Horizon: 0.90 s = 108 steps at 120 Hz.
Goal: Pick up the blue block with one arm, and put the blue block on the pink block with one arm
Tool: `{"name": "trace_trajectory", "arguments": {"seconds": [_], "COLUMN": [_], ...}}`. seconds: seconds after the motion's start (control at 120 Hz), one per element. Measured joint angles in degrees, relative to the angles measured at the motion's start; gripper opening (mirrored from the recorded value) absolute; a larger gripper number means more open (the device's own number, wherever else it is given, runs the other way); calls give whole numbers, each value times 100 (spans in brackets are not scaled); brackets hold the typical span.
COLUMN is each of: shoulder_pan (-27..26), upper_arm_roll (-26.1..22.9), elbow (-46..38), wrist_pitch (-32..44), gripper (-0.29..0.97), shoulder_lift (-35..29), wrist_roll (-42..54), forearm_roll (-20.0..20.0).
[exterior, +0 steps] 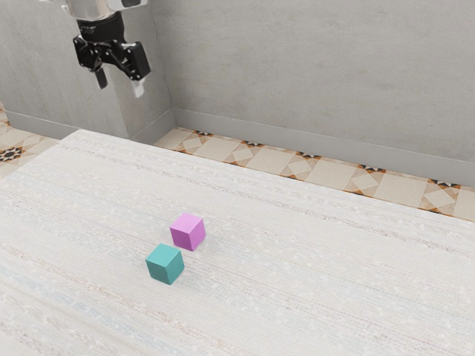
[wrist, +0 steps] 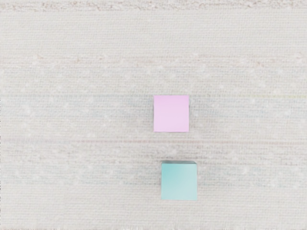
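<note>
1. The black two-finger gripper (exterior: 119,83) hangs high above the far corner of the table at the exterior view's left. Its fingers are spread apart with nothing between them.
2. The small teal-blue cube-shaped block (exterior: 165,263) (wrist: 179,180) rests flat on the pale wood-grain table (exterior: 334,259), well in from its far edge.
3. The small pink cube-shaped block (exterior: 188,231) (wrist: 171,113) sits just beside it, on the side nearer the far edge. A narrow gap separates them.

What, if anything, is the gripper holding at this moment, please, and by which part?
Nothing: the gripper hangs open, high above and apart from the blue block.
</note>
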Motion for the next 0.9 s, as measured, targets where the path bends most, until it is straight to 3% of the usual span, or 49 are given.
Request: {"name": "trace_trajectory", "arguments": {"seconds": [0.158, 0.25, 0.325, 0.725, 0.9], "shoulder_pan": [-23, 13, 114, 194, 199], "upper_arm_roll": [27, -6, -107, -208, -304], "elbow": [67, 1278, 1696, 1804, -881], "wrist_pitch": [-113, -439, -706, -1102, -3], "gripper": [68, 68, 68, 68, 68], "shoulder_lift": [5, 9, 129, 380, -393], "wrist_roll": [-2, 0, 1, 5, -10], "forearm_roll": [2, -18, -30, -25, -179]}}
